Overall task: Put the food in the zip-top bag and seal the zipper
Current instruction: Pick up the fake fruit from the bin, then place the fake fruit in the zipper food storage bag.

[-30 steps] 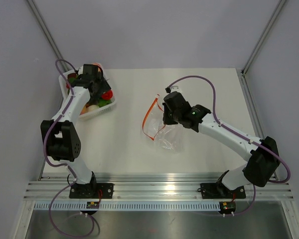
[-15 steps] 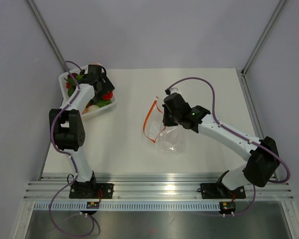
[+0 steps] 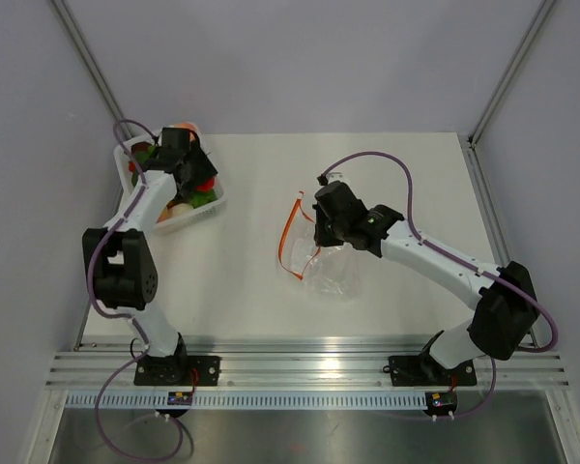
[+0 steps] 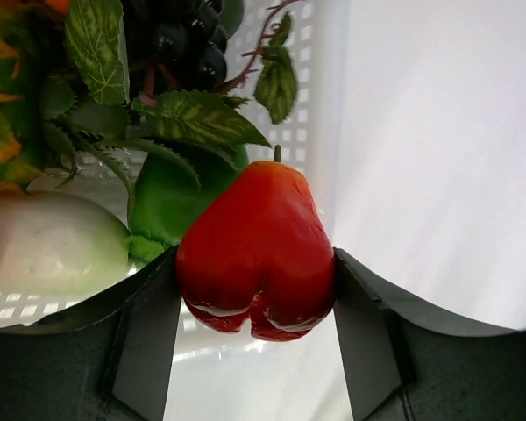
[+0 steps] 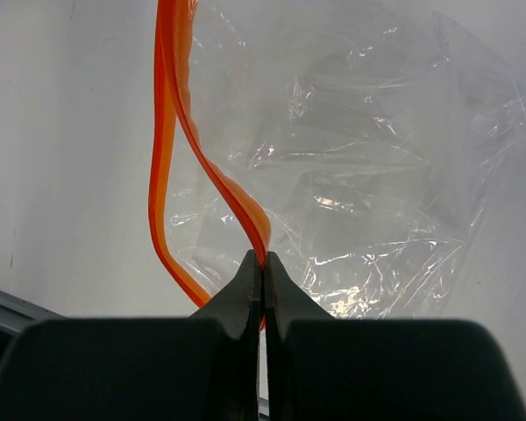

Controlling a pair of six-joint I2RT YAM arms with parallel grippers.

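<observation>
My left gripper (image 4: 256, 294) is shut on the red round fruit (image 4: 256, 250), holding it over the white tray (image 4: 311, 105). From above, this gripper (image 3: 197, 178) and the red fruit (image 3: 208, 185) sit at the tray's right side. My right gripper (image 5: 263, 263) is shut on one lip of the orange zipper (image 5: 171, 132) of the clear zip-top bag (image 5: 377, 175). The bag's mouth gapes open. From above, the bag (image 3: 331, 273) lies mid-table with its zipper (image 3: 288, 237) to the left of my right gripper (image 3: 318, 226). The peach and pineapple are not clearly visible.
The tray (image 3: 188, 218) at the far left holds a white fruit (image 4: 48, 246), a green one (image 4: 171, 197), dark grapes (image 4: 180, 39) and leaves. Walls close in on the left, back and right.
The left arm's elbow swung out and back while its gripper stayed over the tray. The right gripper shifted slightly left with the bag's zipper.
</observation>
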